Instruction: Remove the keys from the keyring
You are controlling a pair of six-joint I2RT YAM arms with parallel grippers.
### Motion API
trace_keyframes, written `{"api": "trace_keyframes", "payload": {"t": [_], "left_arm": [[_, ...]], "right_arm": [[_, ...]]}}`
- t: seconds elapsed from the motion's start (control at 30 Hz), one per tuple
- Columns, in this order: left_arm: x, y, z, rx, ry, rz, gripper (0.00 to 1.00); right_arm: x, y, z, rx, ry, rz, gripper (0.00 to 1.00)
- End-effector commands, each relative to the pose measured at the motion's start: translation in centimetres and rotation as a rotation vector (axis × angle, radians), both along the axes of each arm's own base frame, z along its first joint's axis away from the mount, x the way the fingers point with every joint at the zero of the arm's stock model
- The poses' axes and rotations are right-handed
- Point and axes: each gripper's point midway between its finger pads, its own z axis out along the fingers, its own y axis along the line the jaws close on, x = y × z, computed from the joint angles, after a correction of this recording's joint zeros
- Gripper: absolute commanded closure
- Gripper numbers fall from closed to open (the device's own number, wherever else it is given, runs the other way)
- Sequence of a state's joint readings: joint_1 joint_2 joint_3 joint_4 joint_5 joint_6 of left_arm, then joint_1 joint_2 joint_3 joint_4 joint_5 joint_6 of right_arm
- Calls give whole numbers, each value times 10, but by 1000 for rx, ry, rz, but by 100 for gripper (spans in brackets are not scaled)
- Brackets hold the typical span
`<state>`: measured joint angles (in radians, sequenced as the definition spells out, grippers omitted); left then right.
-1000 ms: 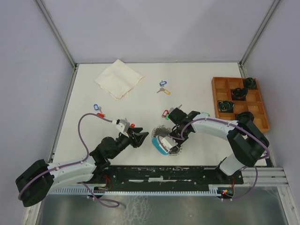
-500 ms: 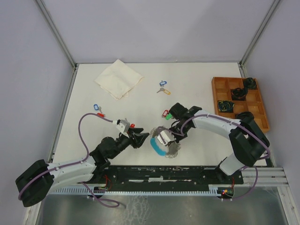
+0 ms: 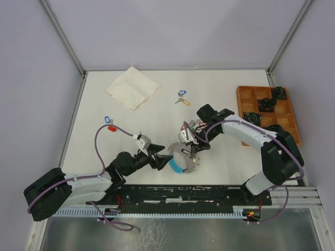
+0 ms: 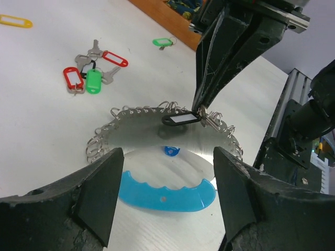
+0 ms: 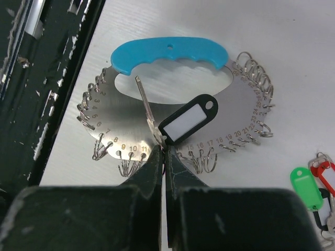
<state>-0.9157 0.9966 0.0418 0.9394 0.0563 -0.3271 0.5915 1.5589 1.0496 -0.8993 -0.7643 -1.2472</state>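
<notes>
While the right gripper (image 5: 165,152) is pinched shut on the small ring of a key (image 5: 147,111) with a dark tag (image 5: 188,123), holding it over the keyring (image 5: 112,117), the left gripper (image 4: 167,159) stands wide, its jaws either side of the blue handle (image 4: 167,191) without touching it. From the keyring, seen from above, loose tagged keys (image 4: 86,78) lie at 12 o'clock, partly behind the right fingers, a cloth (image 3: 132,87) at 11 o'clock and a wooden tray (image 3: 256,87) at 2 o'clock.

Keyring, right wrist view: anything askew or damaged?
Nothing damaged or spilled. One key with a dark tag lies inward across the keyring plate, pinched near its head by the shut right gripper.
</notes>
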Motion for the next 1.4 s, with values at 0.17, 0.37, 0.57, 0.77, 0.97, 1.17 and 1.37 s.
{"api": "trace_keyframes", "payload": {"t": [0.17,0.37,0.57,0.77,0.97,1.17,1.37], "left_arm": [[-13,-24,65,-254,-29,-129,21],[-11,-36,66,-275,34,-157,21],[-10,-48,68,-321,109,-185,21],[0,-54,73,-399,190,-154,21],[14,-56,90,-545,265,-108,20],[35,-53,97,-641,349,-2,21],[42,-65,89,-629,432,39,25]], "right_arm": [[7,23,61,193,95,-146,99],[6,27,77,248,99,-171,99],[8,28,86,279,99,-199,99],[8,30,97,317,84,-214,99],[7,29,99,324,65,-210,99],[7,29,99,323,52,-208,99],[8,30,99,318,35,-210,99]]}}
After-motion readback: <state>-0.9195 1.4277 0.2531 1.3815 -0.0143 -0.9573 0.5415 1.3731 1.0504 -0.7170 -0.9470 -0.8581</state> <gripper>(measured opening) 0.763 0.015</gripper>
